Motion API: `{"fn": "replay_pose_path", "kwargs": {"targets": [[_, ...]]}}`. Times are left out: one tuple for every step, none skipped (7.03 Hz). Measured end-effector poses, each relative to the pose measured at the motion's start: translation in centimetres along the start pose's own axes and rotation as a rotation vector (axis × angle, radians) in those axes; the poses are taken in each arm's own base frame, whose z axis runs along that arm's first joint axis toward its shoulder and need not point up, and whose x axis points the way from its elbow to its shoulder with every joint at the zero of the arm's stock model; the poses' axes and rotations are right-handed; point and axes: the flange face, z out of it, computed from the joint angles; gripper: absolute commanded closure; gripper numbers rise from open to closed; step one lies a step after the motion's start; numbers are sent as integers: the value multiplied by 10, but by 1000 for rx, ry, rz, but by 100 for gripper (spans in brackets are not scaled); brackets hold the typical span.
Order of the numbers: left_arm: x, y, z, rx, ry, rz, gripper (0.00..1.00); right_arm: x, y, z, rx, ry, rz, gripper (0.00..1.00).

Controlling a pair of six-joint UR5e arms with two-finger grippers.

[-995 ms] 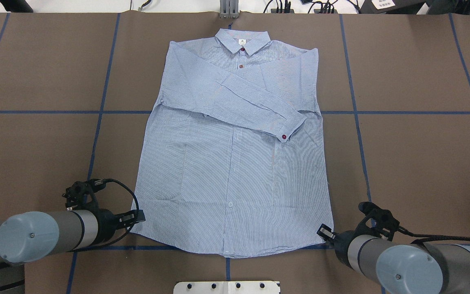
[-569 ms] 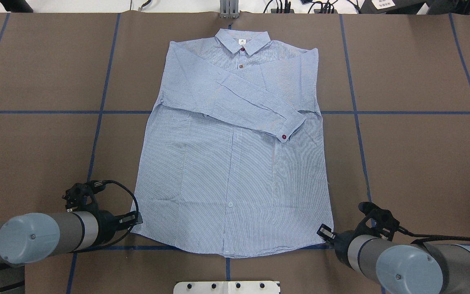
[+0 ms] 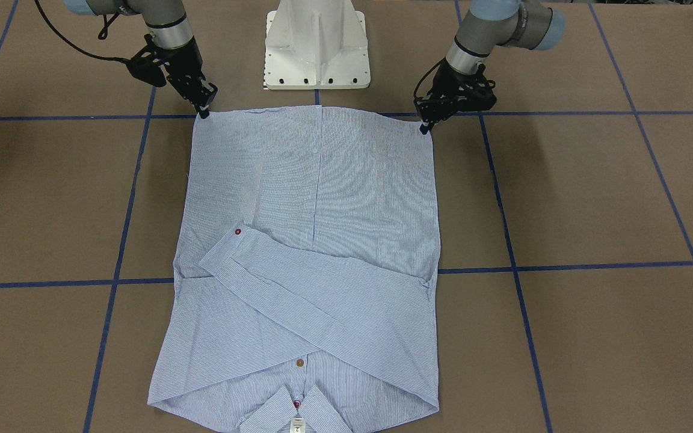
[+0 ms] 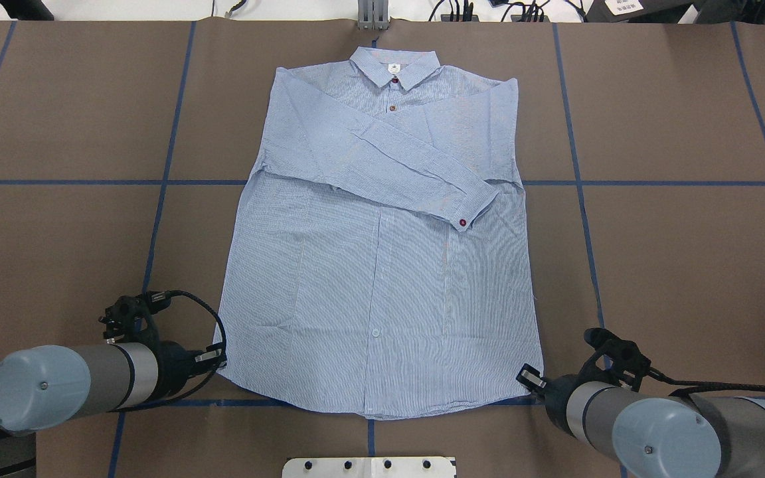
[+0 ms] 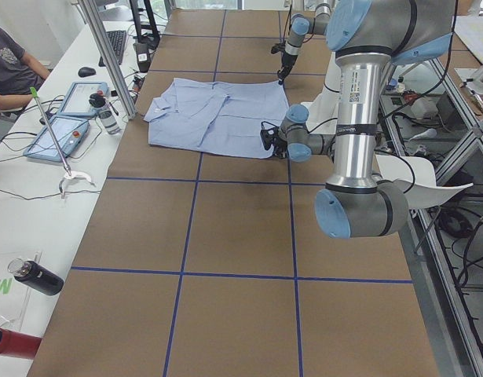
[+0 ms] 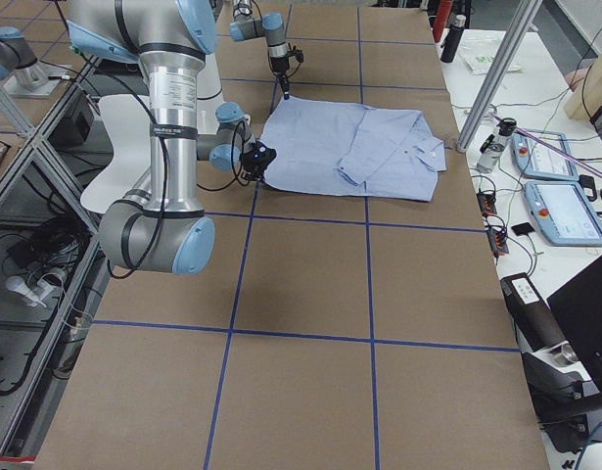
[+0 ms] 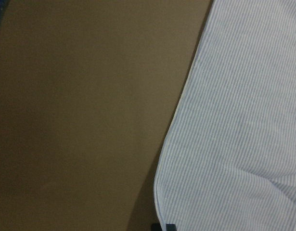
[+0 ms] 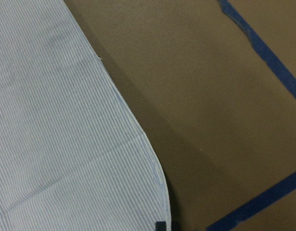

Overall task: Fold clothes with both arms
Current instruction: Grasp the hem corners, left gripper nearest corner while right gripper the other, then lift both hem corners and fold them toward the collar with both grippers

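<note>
The light blue striped shirt point(image 4: 382, 252) lies flat on the brown table, collar at the far edge, with both sleeves folded across the chest. My left gripper point(image 4: 222, 359) is low at the hem's left corner, and its fingertips point(image 7: 165, 226) sit close together on the shirt point(image 7: 244, 120) edge. My right gripper point(image 4: 526, 378) rests at the hem's right corner in the same way, its fingertips point(image 8: 161, 225) on the cloth point(image 8: 56, 120). In the front-facing view, the left gripper point(image 3: 424, 127) and the right gripper point(image 3: 203, 113) pinch the two near corners of the shirt point(image 3: 316, 180).
The white pedestal base point(image 3: 316, 42) stands just behind the hem, between the arms. Blue tape lines point(image 4: 157, 219) grid the table. A side bench with tablets point(image 5: 64, 133), bottles and a seated person point(image 5: 9, 63) runs along the far edge.
My left gripper has shifted slightly back and outward at the hem's left corner, and the cloth edge there has moved a little. The right arm and the rest of the shirt have not moved.
</note>
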Motion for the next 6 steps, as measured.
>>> {"fn": "replay_pose_path", "kwargs": {"targets": [[7, 1, -16, -6, 28, -1, 100, 0, -1, -1, 0, -1, 0, 100], [12, 4, -33, -21, 52, -5, 100, 2, -3, -6, -1, -3, 1, 100], [18, 9, -51, -59, 77, -8, 100, 6, -7, -15, -3, -6, 1, 100], [23, 16, -68, -99, 96, -29, 100, 8, -8, -23, -9, -9, 0, 100], [26, 22, -81, -126, 107, -67, 100, 7, -7, -33, -20, -20, 1, 100], [31, 24, -93, -138, 115, -90, 100, 1, -8, -49, -34, -43, 7, 100]]}}
